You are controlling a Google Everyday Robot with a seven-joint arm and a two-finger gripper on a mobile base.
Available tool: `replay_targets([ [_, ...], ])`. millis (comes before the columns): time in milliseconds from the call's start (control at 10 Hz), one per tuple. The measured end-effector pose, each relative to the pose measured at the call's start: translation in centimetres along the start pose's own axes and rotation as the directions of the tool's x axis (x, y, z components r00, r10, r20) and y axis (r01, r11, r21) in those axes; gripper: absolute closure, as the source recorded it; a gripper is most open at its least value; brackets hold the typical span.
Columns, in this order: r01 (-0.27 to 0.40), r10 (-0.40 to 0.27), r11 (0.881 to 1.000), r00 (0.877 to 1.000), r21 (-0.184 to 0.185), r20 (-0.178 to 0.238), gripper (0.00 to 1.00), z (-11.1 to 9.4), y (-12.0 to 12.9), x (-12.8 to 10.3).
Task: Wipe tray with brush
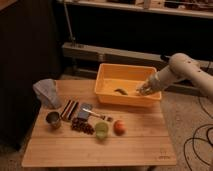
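Note:
The orange-yellow tray (125, 99) stands at the back right of the wooden table (100, 150). My gripper (143, 90) reaches in from the right and is above the tray, at its right end near the front wall. A small pale bit at the gripper's tip may be the brush (140, 92); I cannot make it out clearly. A small dark curved scrap (120, 91) lies on the tray floor just left of the gripper, apart from it.
On the table are a grey bag (46, 91), a metal cup (53, 119), brown bars (70, 108), a grey block with a thin handle (85, 111), dark grapes (81, 126), a green fruit (102, 131) and an orange fruit (119, 127). Cables (197, 145) lie on the floor at right.

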Motion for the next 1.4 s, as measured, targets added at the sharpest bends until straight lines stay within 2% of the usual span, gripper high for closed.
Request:
replay_targets([
  [400,-0.025,0.025,1.0,1.0,0.007,0.01,1.0,-0.5,-0.6,-0.5],
  [700,-0.05,0.049,0.999,0.998,0.021,0.029,1.0,-1.2,-1.4,-1.6],
  [1000,-0.049,0.048,0.998,0.998,0.025,0.051,1.0,-1.6,0.3,-4.3],
  [1100,-0.039,0.038,0.999,0.998,0.023,0.057,1.0,-1.6,1.7,-5.1],
  [1400,0.002,-0.002,1.0,0.999,0.014,0.055,1.0,-0.9,5.9,-5.0],
])
